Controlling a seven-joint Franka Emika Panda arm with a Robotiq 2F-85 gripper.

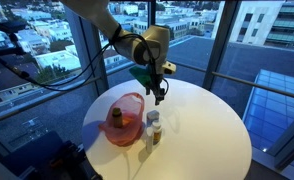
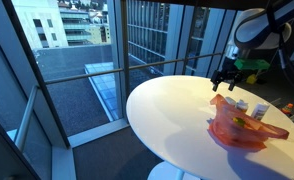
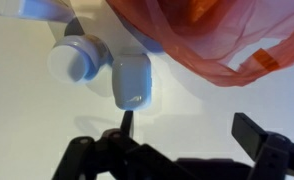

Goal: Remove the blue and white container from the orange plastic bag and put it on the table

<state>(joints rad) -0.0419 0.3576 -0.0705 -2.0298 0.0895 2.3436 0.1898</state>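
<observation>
**Claw** (image 3: 190, 135): spread wide, empty, hovering over the counter (image 3: 27, 120). One finger (image 3: 127, 122) sits just short of the container.

**Container** (image 3: 132, 82): blue and white, upright on the counter, already outside the bag, close against a round-lidded jar (image 3: 79, 58).

**Bag** (image 3: 217, 40): orange, slumped just beside both.

**Hazards (judged):** an off-centre descent would land that finger on the cap and tip the container into the jar. The other finger, nearer the bag, could snag its film and drag it across the counter.
</observation>
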